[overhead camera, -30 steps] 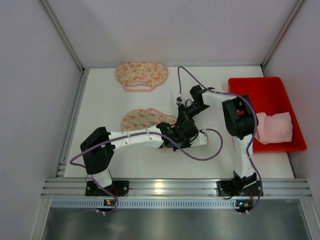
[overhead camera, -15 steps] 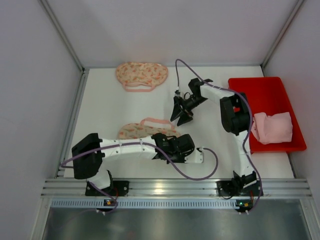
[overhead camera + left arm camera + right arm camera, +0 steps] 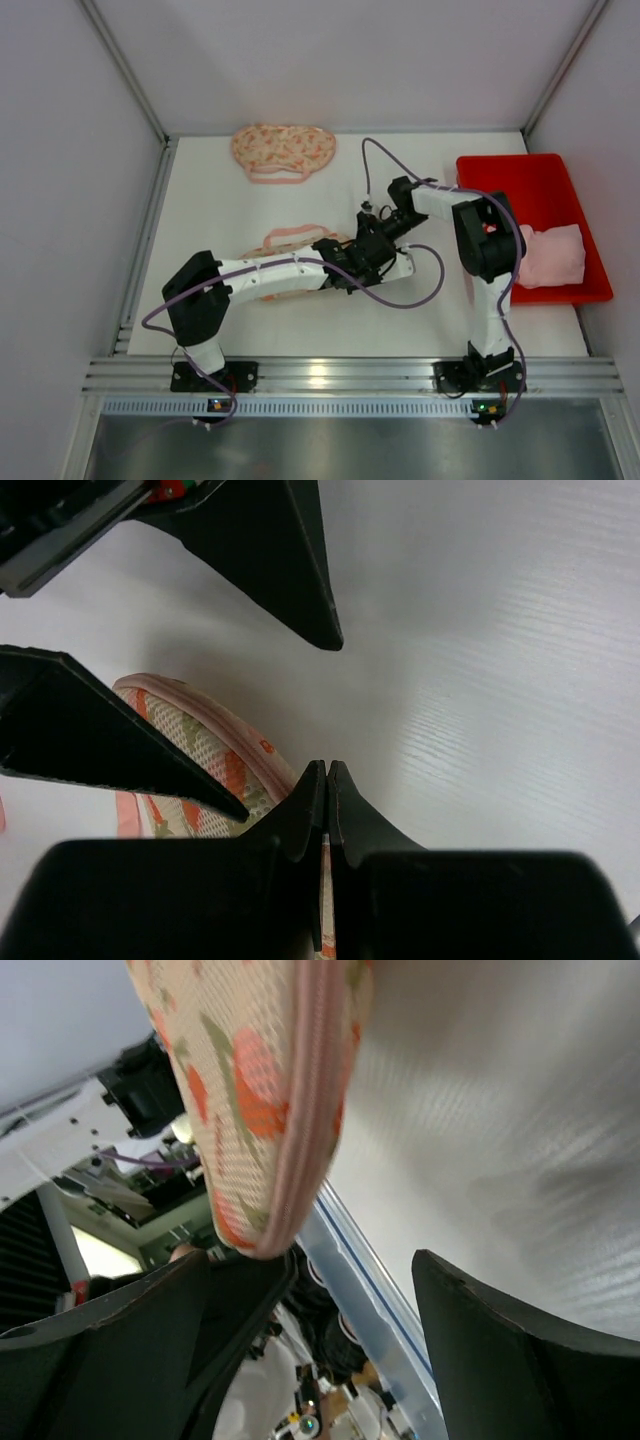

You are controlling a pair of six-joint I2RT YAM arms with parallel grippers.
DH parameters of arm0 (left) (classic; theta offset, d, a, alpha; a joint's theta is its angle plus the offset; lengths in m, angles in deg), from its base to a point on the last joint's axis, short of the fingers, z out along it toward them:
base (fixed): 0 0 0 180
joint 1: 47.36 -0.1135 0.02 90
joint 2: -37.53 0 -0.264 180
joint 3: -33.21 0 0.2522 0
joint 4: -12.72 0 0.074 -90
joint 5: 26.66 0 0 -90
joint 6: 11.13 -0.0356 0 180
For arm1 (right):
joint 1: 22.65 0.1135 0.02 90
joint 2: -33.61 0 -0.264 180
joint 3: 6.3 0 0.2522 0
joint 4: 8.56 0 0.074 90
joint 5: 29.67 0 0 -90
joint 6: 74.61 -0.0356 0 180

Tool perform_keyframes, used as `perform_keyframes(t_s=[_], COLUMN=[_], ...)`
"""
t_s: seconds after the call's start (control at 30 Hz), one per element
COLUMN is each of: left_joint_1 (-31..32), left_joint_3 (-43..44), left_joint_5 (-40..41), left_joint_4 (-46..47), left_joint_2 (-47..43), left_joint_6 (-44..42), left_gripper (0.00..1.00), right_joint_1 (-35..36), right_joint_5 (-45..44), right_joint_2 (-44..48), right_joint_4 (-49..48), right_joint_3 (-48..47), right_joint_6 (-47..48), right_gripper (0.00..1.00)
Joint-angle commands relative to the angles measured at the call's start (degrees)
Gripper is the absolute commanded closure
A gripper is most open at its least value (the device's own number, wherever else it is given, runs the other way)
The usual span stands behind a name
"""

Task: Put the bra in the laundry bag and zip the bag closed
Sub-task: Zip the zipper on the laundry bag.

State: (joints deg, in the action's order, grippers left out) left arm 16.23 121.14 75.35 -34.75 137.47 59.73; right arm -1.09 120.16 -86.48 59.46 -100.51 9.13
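Pinching the left claw (image 3: pixel 326 767) shut on the laundry bag (image 3: pixel 290 243) rim, mid-tabletop toward the near edge; holding the right claw (image 3: pixel 310 1262) open around its end. Probably zipping, next needing a steady pull along the zip. Seeing no bra, perhaps inside.

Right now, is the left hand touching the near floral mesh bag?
Touching. In the left wrist view the left hand is shut, the pink edge of the mesh bag runs into its fingertips, and a sliver of fabric shows between them.
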Motion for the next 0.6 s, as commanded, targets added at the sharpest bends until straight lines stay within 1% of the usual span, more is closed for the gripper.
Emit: perform_keyframes(t_s=[0.0, 0.07, 0.17, 0.27, 0.3, 0.37, 0.4, 0.47, 0.57], left_joint_1=[0.66, 0.66, 0.74, 0.74, 0.74, 0.83, 0.83, 1.01, 2.84], left_joint_3=[2.47, 2.56, 2.47, 2.38, 2.38, 2.12, 1.86, 0.63, -2.97], left_joint_5=[0.82, 0.82, 1.52, 2.4, 2.4, 1.97, 1.53, 0.74, -1.28], left_joint_4=[3.48, 3.57, 4.18, 4.45, 4.53, 4.45, 4.53, 4.27, 4.27], left_joint_2=[-0.27, -0.36, -0.71, -0.71, -0.8, -0.98, -1.06, -2.11, -4.49], left_joint_6=[0.94, 1.12, 1.12, 1.21, 1.38, 1.12, 1.03, 0.33, -1.86], left_gripper=[1.0, 1.0, 1.0, 1.0, 1.0, 1.0, 1.0, 1.0, 1.0], right_joint_1=[-0.29, -0.21, 0.23, 1.11, 1.46, 1.82, 1.73, 1.55, 1.12], right_joint_5=[4.85, 5.9, 7.48, 8.28, 8.37, 8.63, 8.63, 7.85, 5.13], right_joint_2=[2.76, 2.06, 1.27, 1.0, 0.91, 0.65, 0.56, 0.12, -1.54], right_joint_4=[-10.04, -14.24, -17.95, -20.86, -21.12, -21.13, -20.25, -17.97, -10.6], right_joint_3=[0.55, 0.46, 1.16, 2.31, 2.4, 2.31, 1.61, -0.14, -5.85], right_joint_6=[-6.12, -10.15, -14.72, -16.85, -17.11, -17.03, -16.85, -14.06, -8.09], right_gripper=[0.18, 0.2, 0.26, 0.44, 0.55, 0.72, 0.87, 0.99, 1.0])
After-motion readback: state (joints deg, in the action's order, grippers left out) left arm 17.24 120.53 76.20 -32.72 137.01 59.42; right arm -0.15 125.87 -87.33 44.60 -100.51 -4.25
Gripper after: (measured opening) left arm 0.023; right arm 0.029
